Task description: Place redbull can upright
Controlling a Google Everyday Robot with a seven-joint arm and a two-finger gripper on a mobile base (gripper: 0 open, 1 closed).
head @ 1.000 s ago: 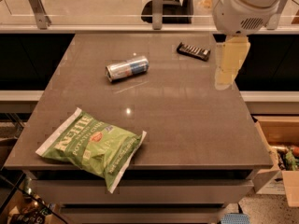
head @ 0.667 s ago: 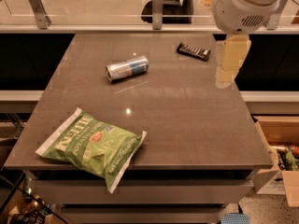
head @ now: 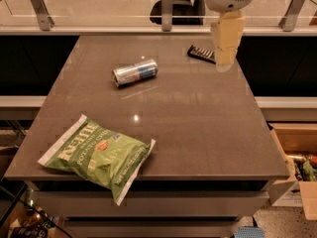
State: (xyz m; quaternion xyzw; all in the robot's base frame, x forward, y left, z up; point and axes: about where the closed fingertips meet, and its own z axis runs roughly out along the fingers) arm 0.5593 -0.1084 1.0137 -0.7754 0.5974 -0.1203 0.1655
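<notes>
The redbull can [head: 135,72] is seen lying on its side on the far half of the desk [head: 198,128]. The tool [head: 224,58] is held above the far right edge, just beside a dark bar packet [head: 201,53]; whether it is spread or pressed together cannot be told.

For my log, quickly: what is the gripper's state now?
Gripper: open or closed cannot be told; it hangs over the table, far right side, apart from the redbull can.
</notes>
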